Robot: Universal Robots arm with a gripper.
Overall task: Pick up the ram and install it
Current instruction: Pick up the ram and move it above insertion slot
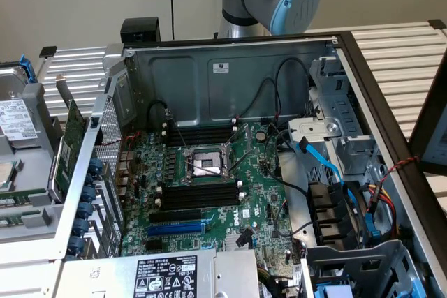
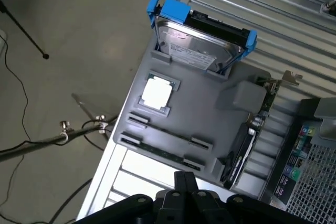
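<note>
The ram is a thin green stick standing on edge in a slot of the grey parts tray. It also lies at the exterior view's left. My gripper hangs above the tray's edge beside the ram, apart from it, with its dark fingers shut together on nothing. The open computer case holds the large green motherboard. Black memory slots run beside the processor socket, and more slots lie behind it.
The tray also carries a hard drive in a blue caddy, a processor chip and an expansion card with a metal bracket. The case's metal wall stands between tray and motherboard. Cables cross the case's right side.
</note>
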